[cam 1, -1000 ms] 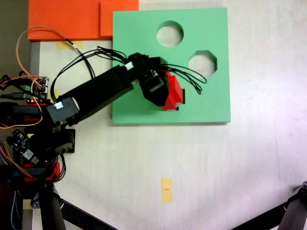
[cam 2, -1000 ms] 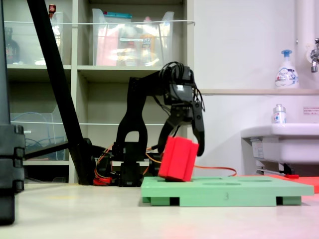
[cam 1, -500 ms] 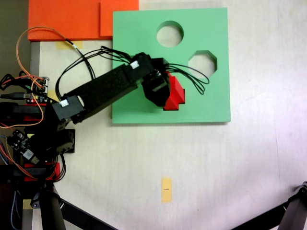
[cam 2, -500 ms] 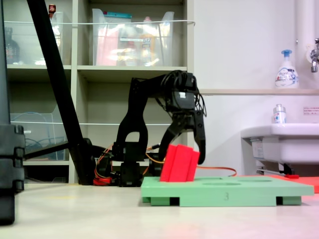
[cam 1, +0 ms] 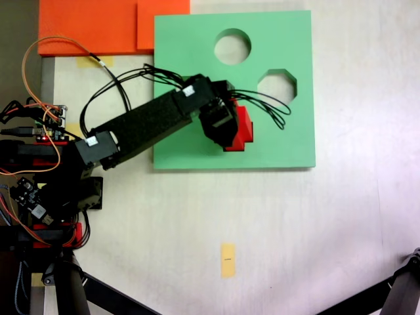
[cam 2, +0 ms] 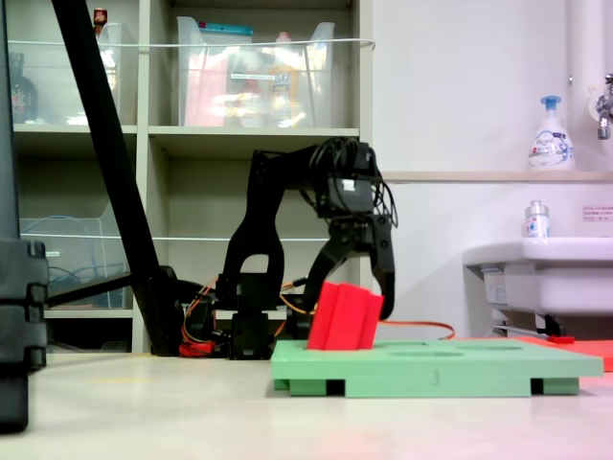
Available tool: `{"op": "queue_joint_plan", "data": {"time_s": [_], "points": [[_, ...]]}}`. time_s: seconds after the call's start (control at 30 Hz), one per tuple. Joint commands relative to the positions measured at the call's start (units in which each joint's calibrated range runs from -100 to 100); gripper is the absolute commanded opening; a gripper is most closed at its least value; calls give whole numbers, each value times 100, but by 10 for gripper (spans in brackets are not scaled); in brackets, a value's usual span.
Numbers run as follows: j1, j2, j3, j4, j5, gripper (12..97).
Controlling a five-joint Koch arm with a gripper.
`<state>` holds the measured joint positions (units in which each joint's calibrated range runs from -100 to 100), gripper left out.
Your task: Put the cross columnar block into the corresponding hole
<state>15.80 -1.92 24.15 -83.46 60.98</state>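
The red cross columnar block stands tilted in the lower middle of the green foam board, its lower end sunk below the board's top face. The corresponding hole is hidden beneath the block and the arm. Seen from the side, the block leans to the right. My gripper comes down from above, with one black finger on each side of the block's upper end, shut on it. From above, the gripper covers the block's left half.
The board also has a round cutout and an octagonal cutout to the upper right. Orange foam sheets lie beyond the board's left corner. A yellow tape mark sits on the table. The arm's base and wiring are at left.
The block has come down from resting tilted on top of the board to sitting lower, partly sunk into it. The gripper lowered and shifted slightly right with it.
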Motion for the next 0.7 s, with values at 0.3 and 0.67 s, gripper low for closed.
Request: {"op": "queue_joint_plan", "data": {"time_s": [0.3, 0.67], "points": [[-29, 52, 27, 31, -313, 838], [78, -1862, 87, 117, -264, 844]]}}
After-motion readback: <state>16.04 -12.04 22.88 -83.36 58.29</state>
